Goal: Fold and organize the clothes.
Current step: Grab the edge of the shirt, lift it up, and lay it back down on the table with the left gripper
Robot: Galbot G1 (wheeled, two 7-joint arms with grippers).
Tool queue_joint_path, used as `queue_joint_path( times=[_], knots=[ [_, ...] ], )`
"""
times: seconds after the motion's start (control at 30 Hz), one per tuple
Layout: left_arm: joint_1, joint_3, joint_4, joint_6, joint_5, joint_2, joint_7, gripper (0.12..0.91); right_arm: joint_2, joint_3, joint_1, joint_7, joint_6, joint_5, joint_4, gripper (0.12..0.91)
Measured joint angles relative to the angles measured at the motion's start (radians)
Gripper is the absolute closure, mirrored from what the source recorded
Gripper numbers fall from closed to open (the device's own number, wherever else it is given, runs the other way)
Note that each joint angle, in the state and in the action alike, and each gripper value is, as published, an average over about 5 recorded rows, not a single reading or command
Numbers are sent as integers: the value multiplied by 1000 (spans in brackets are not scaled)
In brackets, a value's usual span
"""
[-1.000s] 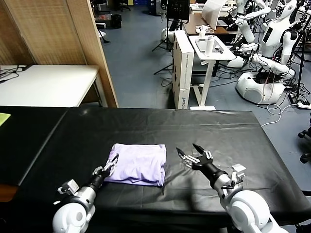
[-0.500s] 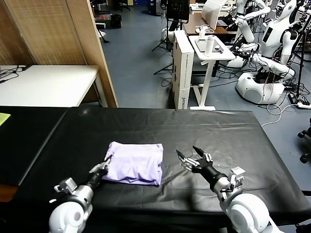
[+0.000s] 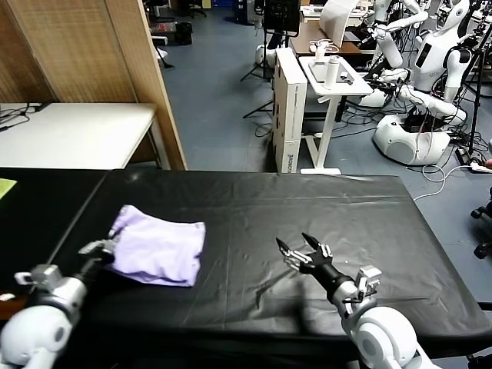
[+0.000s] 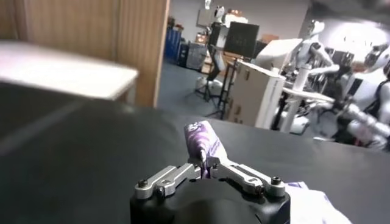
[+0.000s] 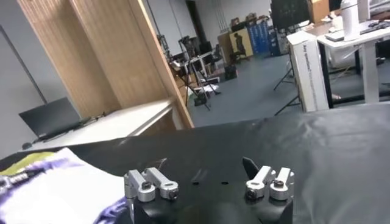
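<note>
Lavender and softly rumpled, the folded T-shirt [image 3: 156,250] lies on the black table cover [image 3: 254,207] toward the robot's left side in the head view, well apart from the right arm. There the left gripper [image 3: 104,247] reaches in low from the near left corner, forearm angled toward the cloth, its tips pinched on the shirt's near left edge. The right gripper [image 3: 298,247] stretches forward from the near right, hovering well above the bare cover with its jaws spread wide and nothing between them. In the left wrist view, the left gripper [image 4: 206,172] has its fingers drawn together on a raised fold of the shirt [image 4: 204,141], whose darker purple print shows. In the right wrist view, the right gripper [image 5: 207,176] stands wide apart over the cover, with the shirt [image 5: 55,189] off to one side.
</note>
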Motion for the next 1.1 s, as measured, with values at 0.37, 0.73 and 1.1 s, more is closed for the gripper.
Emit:
queue_joint_path(
  times=[0.37,0.73,1.1],
  knots=[
    [47,-112,-123,47,128,127,-39,853,13,-7,-4,3,5,17,-16,118],
    [-36,238,-192,94,270,-137,-95,853,12,22,-49,6,4,1,9,118],
    [-67,501,-72,70,352,-388,-119,790,19,-17,-23,28,-34,40,8,118]
  ],
)
